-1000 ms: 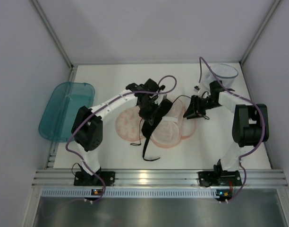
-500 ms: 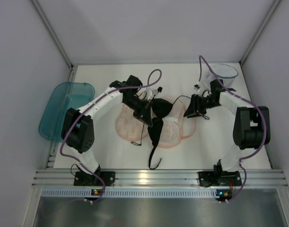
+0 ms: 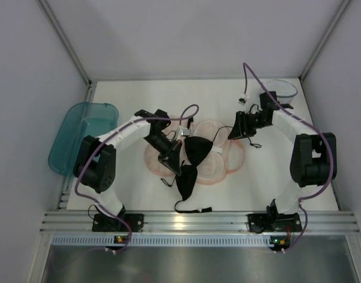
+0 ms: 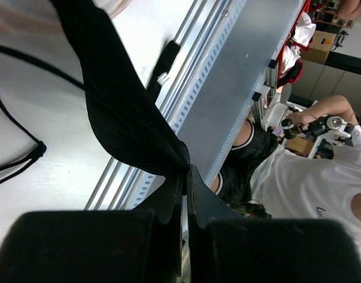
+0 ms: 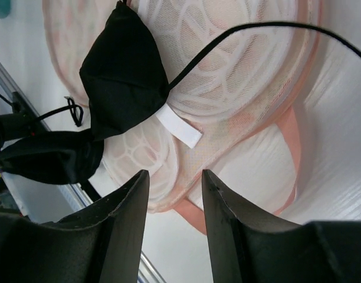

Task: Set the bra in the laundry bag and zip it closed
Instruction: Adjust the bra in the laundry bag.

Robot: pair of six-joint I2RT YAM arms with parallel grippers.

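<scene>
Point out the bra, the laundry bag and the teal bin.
bra (image 3: pixel 199 148): top view, on the upper cup.
laundry bag (image 3: pixel 215 170): top view, on its near lobe.
teal bin (image 3: pixel 80 138): top view, on its bare floor.

I read the bra (image 5: pixel 124 76) as matt black cloth and the laundry bag (image 5: pixel 239 71) as thin fabric, possibly sheer mesh. The bin (image 3: pixel 80 138) looks like glossy translucent plastic, the rail (image 3: pixel 186 222) like brushed metal.

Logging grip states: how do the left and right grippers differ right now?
The left gripper is shut, pinching the bra; the right gripper is open, holding nothing. The left gripper is over the laundry bag's left lobe, the right gripper near its right edge. Both are black.
</scene>
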